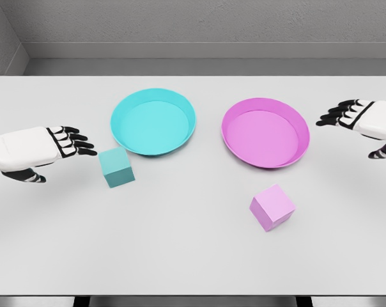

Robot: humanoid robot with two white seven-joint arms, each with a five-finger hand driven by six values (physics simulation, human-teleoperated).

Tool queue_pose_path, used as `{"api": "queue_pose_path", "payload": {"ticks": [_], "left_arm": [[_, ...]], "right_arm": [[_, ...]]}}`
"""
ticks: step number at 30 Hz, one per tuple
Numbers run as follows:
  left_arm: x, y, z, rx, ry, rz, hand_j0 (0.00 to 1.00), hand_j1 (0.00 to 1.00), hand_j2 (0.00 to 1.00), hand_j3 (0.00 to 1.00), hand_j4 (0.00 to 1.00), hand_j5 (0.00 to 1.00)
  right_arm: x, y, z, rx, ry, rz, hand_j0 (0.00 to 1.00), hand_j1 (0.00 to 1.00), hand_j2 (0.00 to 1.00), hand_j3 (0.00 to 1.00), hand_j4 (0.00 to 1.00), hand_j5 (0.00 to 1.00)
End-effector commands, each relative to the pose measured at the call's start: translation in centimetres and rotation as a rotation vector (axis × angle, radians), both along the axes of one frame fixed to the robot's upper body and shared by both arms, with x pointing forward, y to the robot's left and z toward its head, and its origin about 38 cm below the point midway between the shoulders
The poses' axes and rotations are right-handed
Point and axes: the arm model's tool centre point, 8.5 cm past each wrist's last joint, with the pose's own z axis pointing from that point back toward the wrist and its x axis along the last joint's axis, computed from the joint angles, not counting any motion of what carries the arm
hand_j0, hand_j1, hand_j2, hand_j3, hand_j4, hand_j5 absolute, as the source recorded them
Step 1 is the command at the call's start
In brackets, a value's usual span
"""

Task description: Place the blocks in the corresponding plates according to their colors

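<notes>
Seen from the head camera over a white surface [193, 256]: a cyan plate [153, 121] at about 11 o'clock from the middle, a pink plate [266, 132] at about 2 o'clock, both empty. Cyan block [116, 167] resting on the surface just below the cyan plate's lower-left rim, at about 7 o'clock from that plate, close to but apart from it. Pink block [272, 206] lying at 6 o'clock from the pink plate, well clear of its rim and turned slightly askew. Left robot hand [49, 148] hovering with fingers extended and relaxed, holding nothing, its fingertips pointing toward 3 o'clock; cyan block just beyond them, at roughly 4 o'clock, near but not touching. Right robot hand [359, 121] likewise spread and empty, at 3 o'clock from the pink plate, with the pink block well apart at about 7 o'clock. Judged nearest pairing: left robot hand to cyan block, no placement yet done.
</notes>
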Motion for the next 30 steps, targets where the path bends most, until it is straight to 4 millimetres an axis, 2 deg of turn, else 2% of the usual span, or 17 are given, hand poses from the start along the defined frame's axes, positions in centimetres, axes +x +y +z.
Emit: {"api": "queue_pose_path", "payload": {"ticks": [1,4,6,7,9,11,12,14,15,18,20,22,25,30], "left_arm": [[0.0,0.1,0.0,-0.003,0.003,0.003,1.0,1.0,1.0,1.0,1.0,1.0],[0.1,-0.4,-0.1,-0.004,0.002,-0.005,1.0,1.0,1.0,1.0,1.0,1.0],[0.6,-2.4,-1.3,0.022,0.036,-0.046,1.0,1.0,1.0,1.0,1.0,1.0],[1.0,-3.3,-1.3,0.02,0.033,-0.061,1.0,1.0,1.0,1.0,1.0,1.0],[1.8,-5.1,-0.9,0.011,0.001,-0.097,1.0,1.0,1.0,1.0,1.0,1.0],[2.5,-7.4,-1.0,0.013,-0.028,-0.142,1.0,1.0,1.0,1.0,1.0,1.0],[2.7,-7.8,-0.9,0.035,-0.029,-0.15,1.0,1.0,1.0,1.0,1.0,1.0],[3.3,-8.2,-1.1,0.06,-0.05,-0.155,1.0,1.0,1.0,1.0,1.0,1.0],[3.9,-7.8,-1.4,0.065,-0.048,-0.134,1.0,1.0,1.0,1.0,1.0,1.0],[4.4,-7.8,-2.2,0.072,-0.037,-0.122,1.0,1.0,1.0,1.0,1.0,1.0],[4.3,-7.8,-2.5,0.098,-0.041,-0.127,1.0,1.0,1.0,1.0,1.0,1.0],[4.2,-8.0,-3.0,0.11,-0.033,-0.135,1.0,1.0,1.0,1.0,1.0,1.0],[4.2,-9.3,-3.5,0.114,-0.021,-0.163,1.0,1.0,1.0,1.0,1.0,1.0],[4.2,-9.2,-3.6,0.127,-0.024,-0.163,1.0,1.0,1.0,1.0,1.0,1.0]], "right_arm": [[0.0,0.1,0.0,0.007,0.0,0.001,1.0,1.0,1.0,1.0,1.0,1.0],[0.0,0.0,0.1,0.009,-0.002,-0.003,1.0,1.0,1.0,1.0,1.0,1.0],[0.3,-0.9,0.3,0.012,-0.004,-0.029,1.0,1.0,1.0,1.0,1.0,1.0],[0.5,-1.1,0.5,0.016,-0.009,-0.036,1.0,1.0,1.0,1.0,1.0,1.0],[0.5,-2.1,2.2,0.023,-0.061,-0.068,1.0,1.0,1.0,1.0,1.0,1.0],[0.2,-1.8,1.2,0.017,-0.035,-0.059,1.0,1.0,1.0,1.0,1.0,1.0],[-0.3,-0.5,-0.1,0.009,-0.002,-0.019,1.0,1.0,1.0,1.0,1.0,1.0],[-0.7,1.3,-2.1,0.002,0.055,0.036,1.0,1.0,1.0,1.0,1.0,1.0],[-0.8,2.0,-3.0,0.007,0.077,0.054,1.0,1.0,1.0,1.0,1.0,1.0],[-1.5,3.7,-3.6,0.006,0.091,0.108,1.0,1.0,1.0,1.0,1.0,1.0],[-2.1,4.9,-5.7,0.0,0.156,0.146,1.0,1.0,1.0,1.0,1.0,1.0],[-2.3,5.0,-6.1,-0.003,0.166,0.151,1.0,1.0,1.0,1.0,1.0,1.0],[-2.7,4.8,-6.7,-0.002,0.186,0.145,1.0,1.0,1.0,1.0,1.0,1.0],[-3.1,5.2,-7.0,-0.002,0.192,0.157,1.0,1.0,1.0,1.0,1.0,1.0]]}}
